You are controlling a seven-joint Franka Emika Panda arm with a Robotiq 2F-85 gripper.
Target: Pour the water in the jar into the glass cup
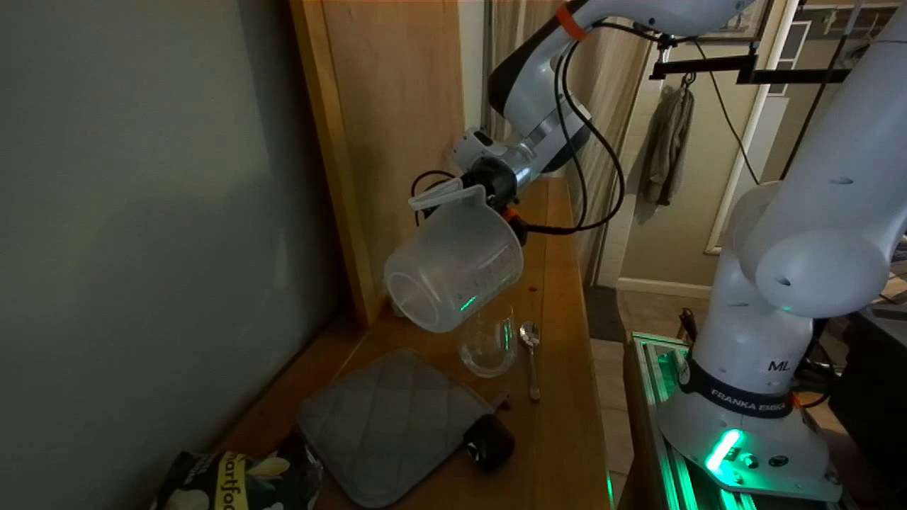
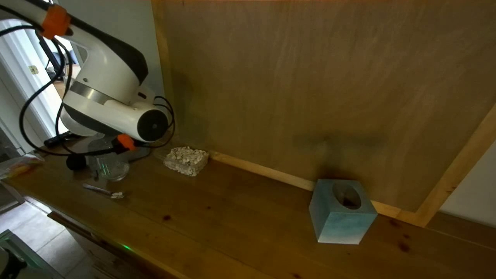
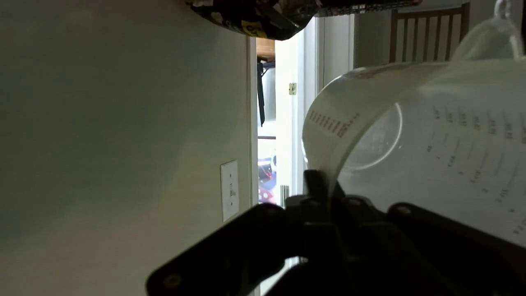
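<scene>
The jar, a large translucent pitcher with printed marks, hangs tilted on its side in an exterior view. Its round base points toward the camera at lower left. The jar fills the right of the wrist view. My gripper is shut on its edge, one finger on each face of the thin wall. I cannot make out water in it. The glass cup stands upright on the wooden counter, just below the jar. It also shows in an exterior view, partly behind cables; there the arm hides most of the jar.
A grey quilted mat, a black round object and a spoon lie near the cup. A snack bag is at the counter's near end. A crinkled lumpy container and a blue tissue box stand along the board.
</scene>
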